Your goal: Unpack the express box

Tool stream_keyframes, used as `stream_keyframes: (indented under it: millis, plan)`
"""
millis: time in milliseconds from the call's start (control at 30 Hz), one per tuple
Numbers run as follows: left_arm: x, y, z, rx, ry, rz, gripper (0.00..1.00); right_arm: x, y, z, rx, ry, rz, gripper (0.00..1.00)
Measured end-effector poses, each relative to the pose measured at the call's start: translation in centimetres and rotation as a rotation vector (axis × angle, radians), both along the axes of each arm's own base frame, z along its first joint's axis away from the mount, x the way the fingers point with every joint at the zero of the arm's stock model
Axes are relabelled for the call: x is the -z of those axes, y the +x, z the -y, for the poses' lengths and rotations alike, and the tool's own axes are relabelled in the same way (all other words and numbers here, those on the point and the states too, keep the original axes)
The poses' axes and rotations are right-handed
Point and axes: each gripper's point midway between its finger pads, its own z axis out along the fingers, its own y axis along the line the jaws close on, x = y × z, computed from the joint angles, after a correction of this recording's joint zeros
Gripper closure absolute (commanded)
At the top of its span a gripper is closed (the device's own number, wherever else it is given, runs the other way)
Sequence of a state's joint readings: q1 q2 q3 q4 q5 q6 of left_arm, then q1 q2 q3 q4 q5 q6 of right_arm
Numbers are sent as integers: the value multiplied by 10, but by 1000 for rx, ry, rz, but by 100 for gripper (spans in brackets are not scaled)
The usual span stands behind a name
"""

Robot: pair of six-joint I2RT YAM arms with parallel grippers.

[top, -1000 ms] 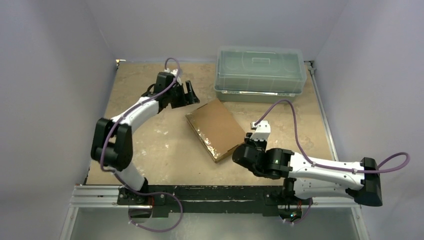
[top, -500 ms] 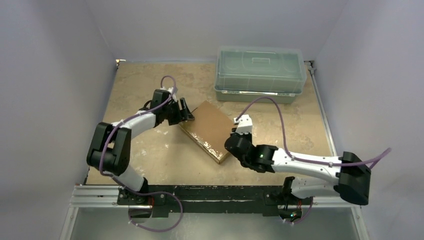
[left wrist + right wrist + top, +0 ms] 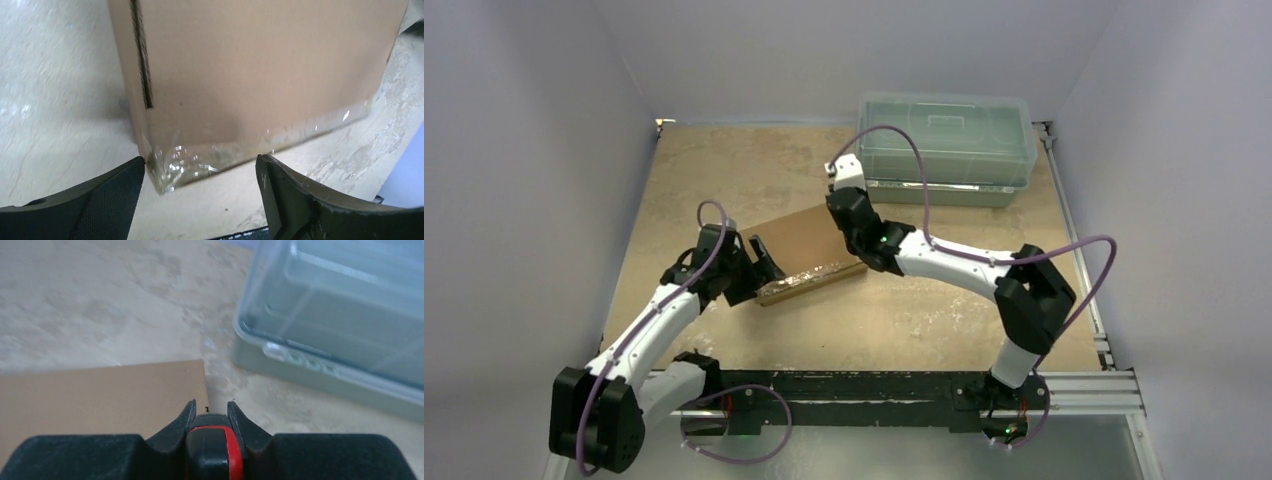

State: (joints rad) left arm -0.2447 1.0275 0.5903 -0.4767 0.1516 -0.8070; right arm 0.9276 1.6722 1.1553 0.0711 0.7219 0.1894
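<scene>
Lying flat on the bench (image 3: 724, 170), a little left of its middle, the express box (image 3: 799, 240) is closed and turned at a slant. Its long near edge is bound in clear, shiny tape (image 3: 809, 280). On the box's side wall, the left wrist view shows a dark narrow slot near the corner.

The left end effector (image 3: 200, 170) is spread wide and holds nothing. Its two black fingers (image 3: 105, 197) flank the box's taped near-left corner, one on each side. The left fingertip sits just beside the corner edge, while the other is clear of the cardboard.

The right end effector (image 3: 211, 405) reaches over from the opposite side and hangs at the box's far-right corner. Its fingers are drawn close together, and a narrow red-and-black piece shows in the slim gap between them. Whether that piece belongs to the tool or is something gripped, I cannot tell. Whether the tips touch the cardboard is also hidden.

A translucent grey-green lidded plastic bin (image 3: 944, 140) stands at the far right of the bench, near the box's far corner but apart from it.
</scene>
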Motion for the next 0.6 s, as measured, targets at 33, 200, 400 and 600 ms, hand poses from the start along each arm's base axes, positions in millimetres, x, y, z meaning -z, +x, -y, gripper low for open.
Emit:
stream_keyframes:
  millis: [33,200,400,600]
  plan:
    - [0,-7,-1,-16,-6,-26,16,-10,8,-11,-10,9,15,100]
    - [-18,-21,-20,-119,52,-39,16,-47,9,-24,-35,37,56,100]
    - [-84,11,-51,-207,197,151,17,-49,-29,24,-14,32,-7,100]
    - [-117,73,-35,-67,257,269,18,-39,-71,44,-71,168,-98,100]
